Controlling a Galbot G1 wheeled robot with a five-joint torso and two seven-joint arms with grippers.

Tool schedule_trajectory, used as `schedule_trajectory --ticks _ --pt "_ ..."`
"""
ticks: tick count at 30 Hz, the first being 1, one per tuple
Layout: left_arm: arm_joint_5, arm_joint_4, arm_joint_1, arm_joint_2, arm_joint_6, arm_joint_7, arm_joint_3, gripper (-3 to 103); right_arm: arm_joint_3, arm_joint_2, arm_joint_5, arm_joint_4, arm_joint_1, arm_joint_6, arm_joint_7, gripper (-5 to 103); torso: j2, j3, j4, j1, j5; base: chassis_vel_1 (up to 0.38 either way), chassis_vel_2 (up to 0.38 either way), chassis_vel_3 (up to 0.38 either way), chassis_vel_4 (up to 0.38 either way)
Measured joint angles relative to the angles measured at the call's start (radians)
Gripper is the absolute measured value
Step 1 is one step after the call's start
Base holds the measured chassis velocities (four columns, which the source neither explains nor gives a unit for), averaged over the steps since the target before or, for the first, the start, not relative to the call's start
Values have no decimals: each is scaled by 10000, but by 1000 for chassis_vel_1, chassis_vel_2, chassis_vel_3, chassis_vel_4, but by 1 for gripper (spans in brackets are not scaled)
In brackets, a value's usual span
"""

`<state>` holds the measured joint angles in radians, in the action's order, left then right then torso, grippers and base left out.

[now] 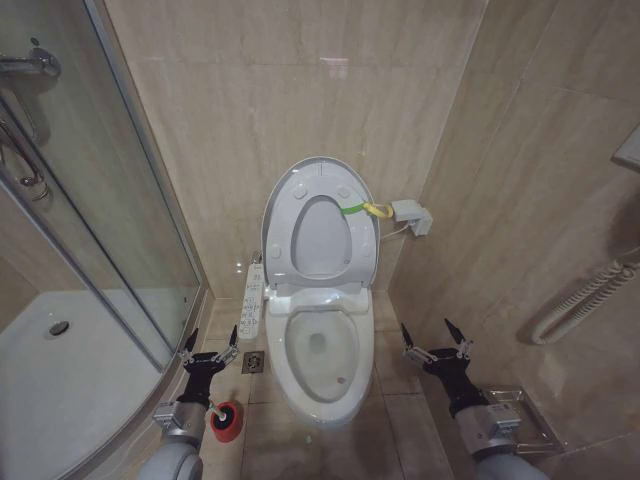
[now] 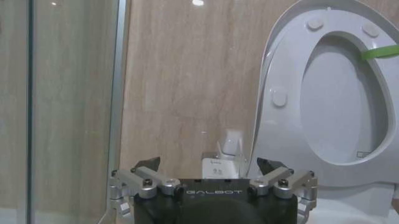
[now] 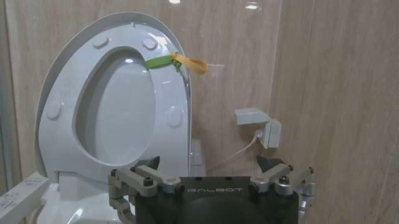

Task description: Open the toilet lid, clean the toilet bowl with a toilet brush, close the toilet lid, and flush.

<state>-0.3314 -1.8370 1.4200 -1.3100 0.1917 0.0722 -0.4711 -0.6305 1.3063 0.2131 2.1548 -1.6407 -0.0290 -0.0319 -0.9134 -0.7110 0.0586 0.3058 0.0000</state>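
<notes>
The lid stands up against the wall with the seat raised too, so the bowl is bare. The brush sits on the floor left of the bowl, just behind and below the left gripper, close by that arm's wrist. Its handle cannot be made out, so its long axis is unclear. The left gripper hangs spread and empty left of the bowl; the right gripper hangs spread and empty right of it. The left arm is plainly nearer the brush and would likely have to draw back and down to reach it.
</notes>
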Motion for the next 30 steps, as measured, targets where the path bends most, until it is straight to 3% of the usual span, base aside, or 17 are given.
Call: schedule_trajectory --ticks 30 --pt "0 0 0 0 0 0 1 100 0 0 0 0 0 0 0 100 0 0 0 0 0 0 0 0 0"
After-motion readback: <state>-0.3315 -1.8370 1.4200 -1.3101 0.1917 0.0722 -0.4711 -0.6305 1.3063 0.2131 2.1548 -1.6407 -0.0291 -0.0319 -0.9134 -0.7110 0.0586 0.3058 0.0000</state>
